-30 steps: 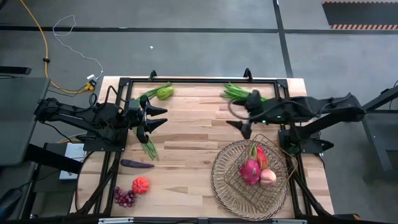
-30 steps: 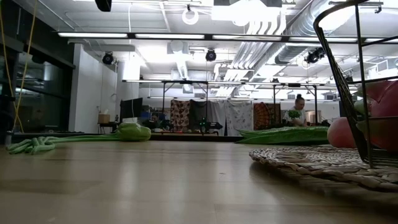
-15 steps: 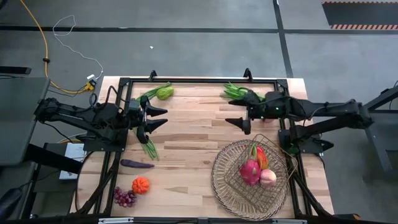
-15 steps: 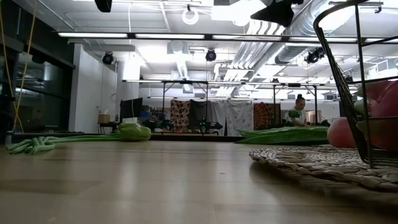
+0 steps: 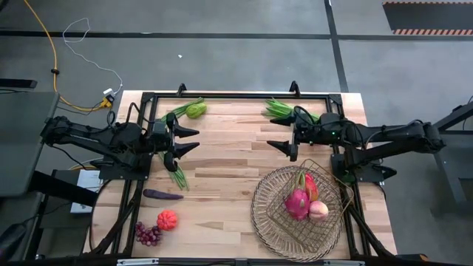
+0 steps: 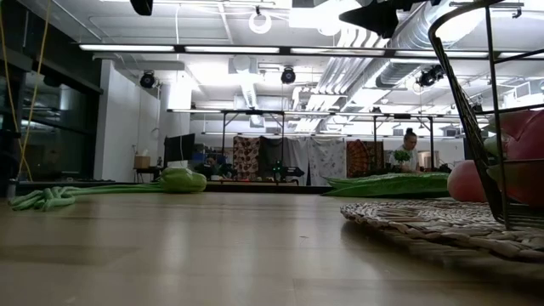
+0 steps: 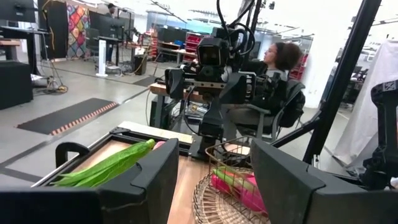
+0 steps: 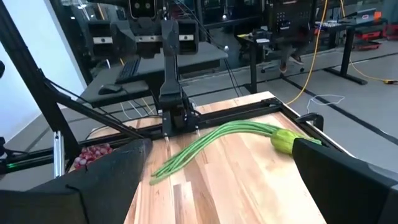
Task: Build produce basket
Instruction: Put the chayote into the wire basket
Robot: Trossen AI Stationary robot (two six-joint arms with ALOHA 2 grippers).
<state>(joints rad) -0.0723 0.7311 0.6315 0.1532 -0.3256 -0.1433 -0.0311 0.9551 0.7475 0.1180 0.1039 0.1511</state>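
Basket [image 5: 297, 213] at the worktop's [image 5: 229, 159] near right corner, holding dragon fruit [image 5: 297, 202], peach [image 5: 318, 210] and a red pepper [image 5: 310, 185]. Right claw [image 5: 281, 140] spread, empty, beside the far-edge green beans [image 5: 277, 109]. Left claw [image 5: 185, 140] spread, empty, near the left edge. Eggplant [image 5: 162, 195], pumpkin [image 5: 167, 219] and grapes [image 5: 148, 234] lie near the near left corner.

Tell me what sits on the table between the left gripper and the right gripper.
Nothing. In the high view, only bare wood lies between the left gripper and the right gripper, both open and facing each other across the table.
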